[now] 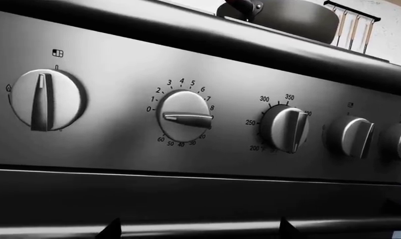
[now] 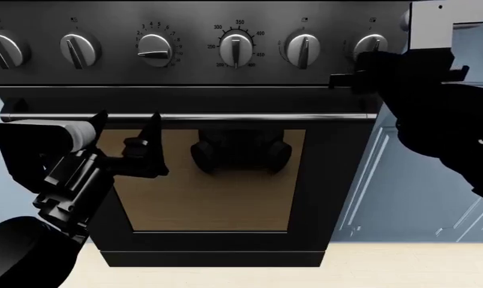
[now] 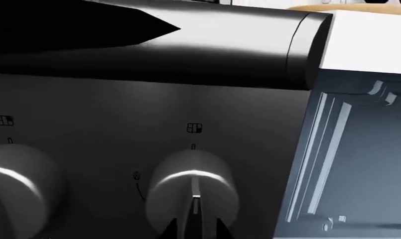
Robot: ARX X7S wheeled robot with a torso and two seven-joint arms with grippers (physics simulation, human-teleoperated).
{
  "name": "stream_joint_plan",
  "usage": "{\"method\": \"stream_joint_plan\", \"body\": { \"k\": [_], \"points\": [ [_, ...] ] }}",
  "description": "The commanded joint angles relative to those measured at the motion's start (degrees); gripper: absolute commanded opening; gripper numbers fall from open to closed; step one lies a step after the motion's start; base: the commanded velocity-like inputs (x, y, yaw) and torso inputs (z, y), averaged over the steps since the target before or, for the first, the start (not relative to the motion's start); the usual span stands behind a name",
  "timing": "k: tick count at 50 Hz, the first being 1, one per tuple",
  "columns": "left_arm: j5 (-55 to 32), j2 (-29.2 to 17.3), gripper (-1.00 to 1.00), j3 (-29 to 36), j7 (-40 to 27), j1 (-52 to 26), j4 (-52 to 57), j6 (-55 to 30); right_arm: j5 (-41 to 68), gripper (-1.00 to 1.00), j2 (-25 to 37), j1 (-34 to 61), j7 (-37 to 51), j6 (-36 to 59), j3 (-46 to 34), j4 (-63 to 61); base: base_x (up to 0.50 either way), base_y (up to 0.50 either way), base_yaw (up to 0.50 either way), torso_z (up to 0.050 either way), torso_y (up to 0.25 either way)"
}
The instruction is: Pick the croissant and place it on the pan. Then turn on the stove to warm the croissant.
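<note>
The right gripper (image 2: 355, 71) sits at the stove's (image 2: 225, 96) far-right knob (image 3: 194, 186), fingertips flanking its ridge; whether they pinch it, I cannot tell. The left gripper (image 2: 129, 135) hangs spread open before the oven window (image 2: 209, 204). The pan (image 1: 300, 17) rests on top; no croissant shows.

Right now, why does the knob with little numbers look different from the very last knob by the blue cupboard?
The numbered knob has digits printed in a ring around it; the last knob has a small burner symbol above it. The numbered knob's pointer bar lies sideways; the last knob's stands nearly upright. Nothing is near the numbered knob, while the right gripper is right up against the last one. Both are round, silver, and on the stove.
</note>
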Motion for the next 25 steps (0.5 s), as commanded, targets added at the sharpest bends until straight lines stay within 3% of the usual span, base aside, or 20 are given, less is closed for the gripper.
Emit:
{"method": "stream_joint_plan", "body": {
  "k": [1, 16, 25],
  "points": [
    [-0.2, -0.1, 1.00, 0.1, -0.2, 0.1, 0.2, 0.0, -0.3, -1.00, 0.3, -0.1, 0.0, 0.0, -0.1, -0.6, 0.00, 0.00, 0.00, 0.000, 0.000],
    [-0.3, -0.3, 1.00, 0.1, -0.5, 0.1, 0.5, 0.0, -0.7, -1.00, 0.5, 0.1, -0.3, 0.0, -0.4, -1.1, 0.00, 0.00, 0.00, 0.000, 0.000],
    [-0.4, -0.3, 1.00, 0.1, -0.5, 0.2, 0.4, 0.2, -7.4, -1.00, 1.8, 2.7, -4.2, 1.5, -6.3, -3.6, 0.00, 0.00, 0.00, 0.000, 0.002]
  ]
}}
